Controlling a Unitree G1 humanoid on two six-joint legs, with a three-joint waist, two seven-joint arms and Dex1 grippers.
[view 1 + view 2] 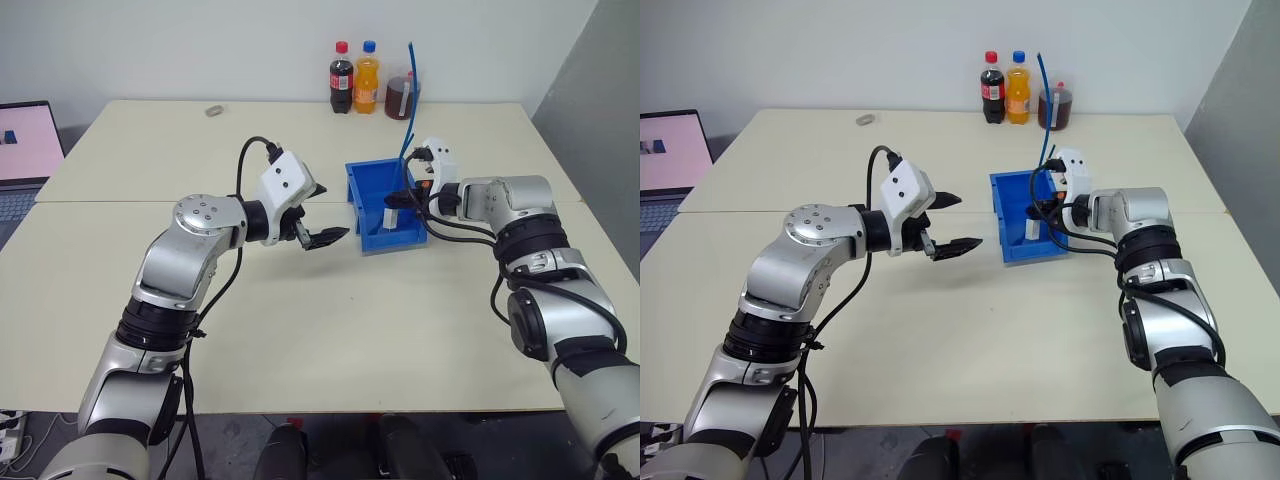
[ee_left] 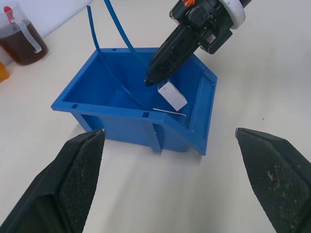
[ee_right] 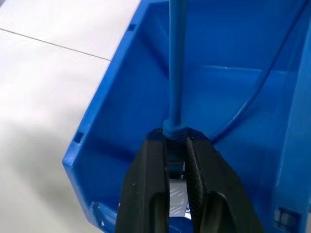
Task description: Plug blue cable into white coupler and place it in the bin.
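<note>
Bright, even indoor light falls from above on the pale table (image 1: 330, 330), with only soft, faint shadows under the arms and beside the bin (image 2: 107, 102). No harsh glare. The head views are sharp throughout. In the right wrist view the close fingertips (image 3: 146, 194) and the cable (image 3: 175, 58) look slightly soft

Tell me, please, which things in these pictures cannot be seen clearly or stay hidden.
- The plug joint: in the right wrist view the right hand covers where the blue cable enters the white coupler.
- The cable's far end: cut by the top edge of the left wrist view.
- The bin floor: the right hand hides part of it in the head views.
- The small object on the far table: too small to name.
</note>
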